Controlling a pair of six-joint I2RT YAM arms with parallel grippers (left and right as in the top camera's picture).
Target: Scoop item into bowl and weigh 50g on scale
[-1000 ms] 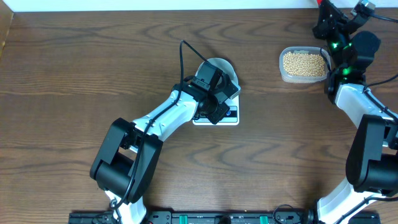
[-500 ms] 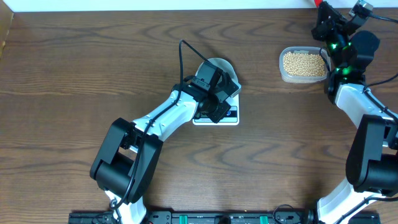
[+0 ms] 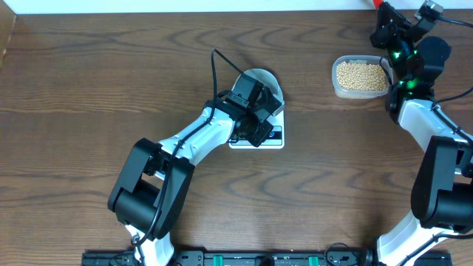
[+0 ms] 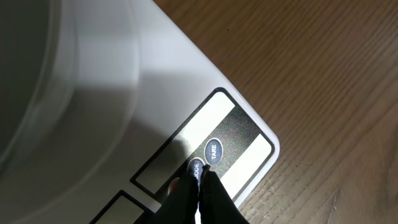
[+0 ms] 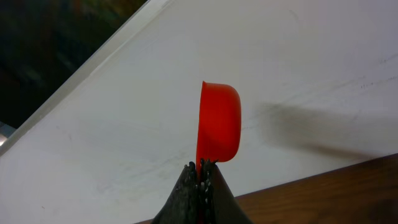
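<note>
The white scale (image 3: 275, 137) lies mid-table with the pale bowl (image 3: 264, 78) on it, mostly hidden under my left arm. In the left wrist view my left gripper (image 4: 202, 172) is shut with its tips on the scale's (image 4: 155, 93) round MODE button (image 4: 194, 168), beside the TARE button (image 4: 212, 150). The bowl's rim (image 4: 37, 93) fills the left of that view. The beans (image 3: 361, 74) fill a clear container at the back right. My right gripper (image 5: 202, 168) is shut on a red scoop (image 5: 219, 121), held up at the table's far right corner (image 3: 383, 9).
The clear plastic container (image 3: 338, 90) stands just left of my right arm. The table's back edge meets a white surface (image 5: 280, 56) behind the scoop. Bare brown wood table (image 3: 89, 89) surrounds the scale.
</note>
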